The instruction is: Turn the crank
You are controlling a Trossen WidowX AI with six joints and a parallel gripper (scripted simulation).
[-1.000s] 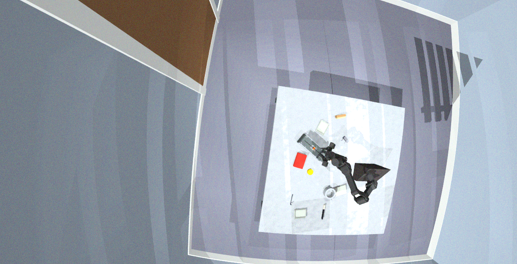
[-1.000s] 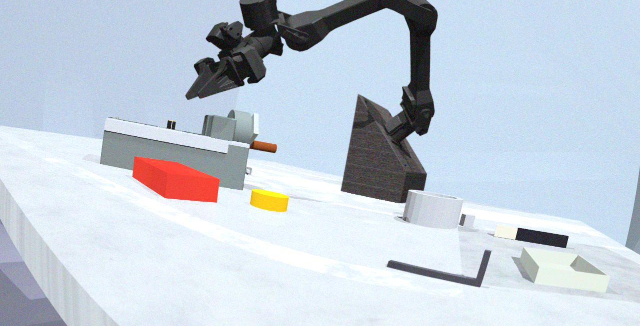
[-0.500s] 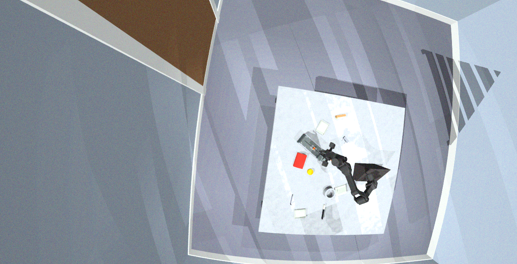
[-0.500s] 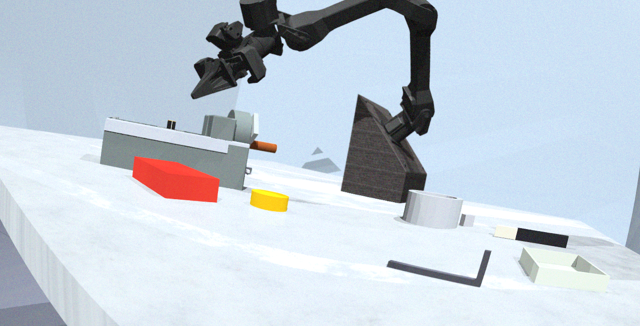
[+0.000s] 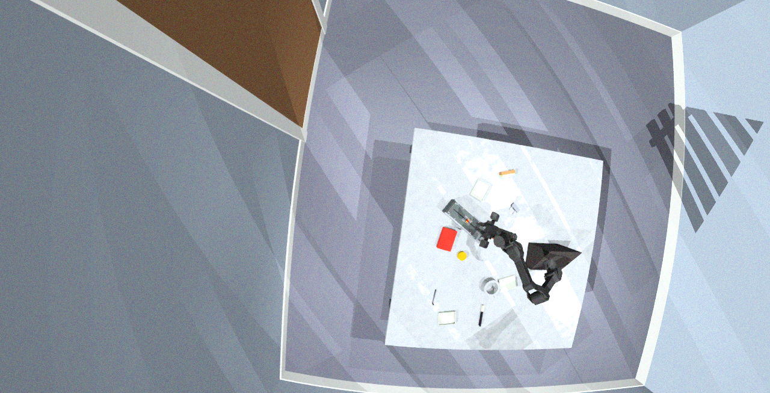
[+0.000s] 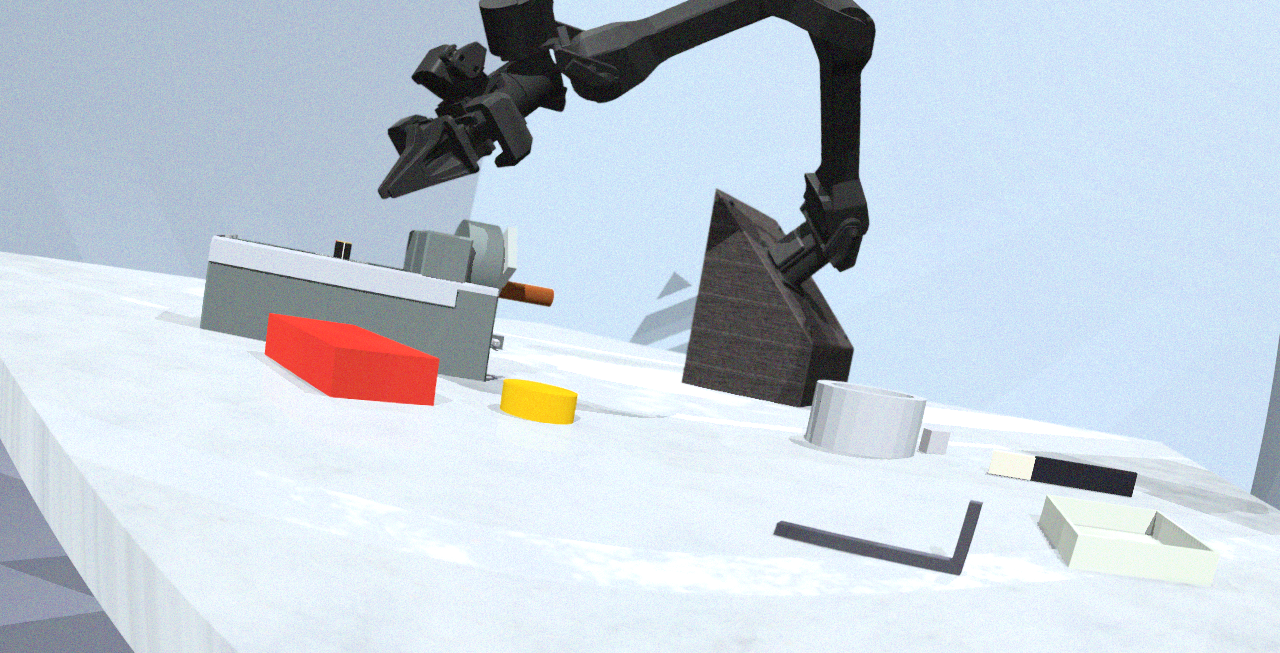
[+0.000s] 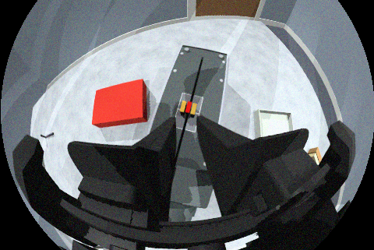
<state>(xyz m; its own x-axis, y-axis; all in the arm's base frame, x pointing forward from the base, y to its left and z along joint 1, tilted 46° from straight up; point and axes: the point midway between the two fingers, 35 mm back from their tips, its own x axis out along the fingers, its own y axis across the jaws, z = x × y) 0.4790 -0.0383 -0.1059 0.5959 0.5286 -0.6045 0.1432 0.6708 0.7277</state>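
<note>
The grey machine [image 5: 453,209] [image 6: 331,295] [image 7: 212,67] stands on the table, with a long slot along its top. In the wrist view the red pointer [image 7: 188,107] lies between the two brass marks [image 7: 183,107] [image 7: 193,109]. It looks about level with them; I cannot tell if exactly. The orange crank handle [image 6: 529,293] sticks out from the machine's end towards the arm's base; in the wrist view it is hidden. My gripper [image 6: 384,193] [image 7: 186,121] is above the machine's top, clear of the handle. Its fingers are nearly together, with a narrow empty gap.
A red block [image 5: 446,239] [image 6: 384,371] [image 7: 120,103] and a yellow disc [image 5: 462,256] [image 6: 537,403] are beside the machine. A pale tray [image 7: 274,123] lies on its other side. A grey cup [image 5: 490,286] [image 6: 863,423], an L-shaped bar [image 6: 863,548] and another tray [image 6: 1141,558] are farther off.
</note>
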